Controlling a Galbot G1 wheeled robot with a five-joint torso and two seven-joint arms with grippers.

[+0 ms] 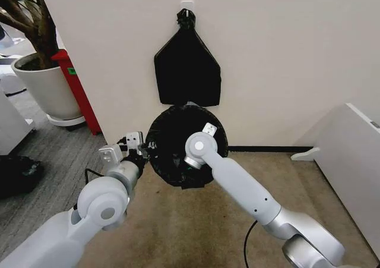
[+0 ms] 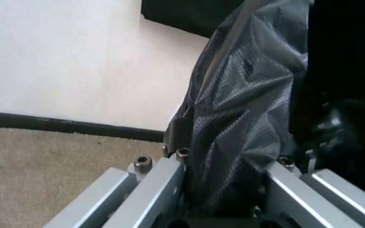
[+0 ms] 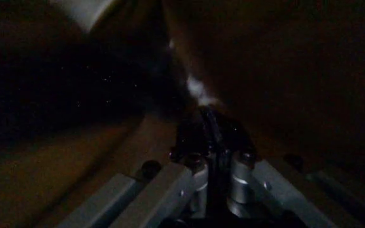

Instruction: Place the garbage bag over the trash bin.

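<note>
Pinching the garbage bag (image 1: pixel 178 138) at its left rim and inside its opening, the left hand (image 1: pixel 144 152) and right hand (image 3: pixel 209 124) grip folds of its film.

The bare carpet (image 1: pixel 196 226) across the lower middle of the frame is open room. At centre the garbage bag (image 1: pixel 178 143) sits against the wall (image 1: pixel 285 60), which closes off the upper frame. Both arms crowd the bag's near side. A white cabinet (image 1: pixel 350 173) blocks the right edge; a plant pot (image 1: pixel 44 87) and red stand (image 1: pixel 77 90) block the upper left.
</note>
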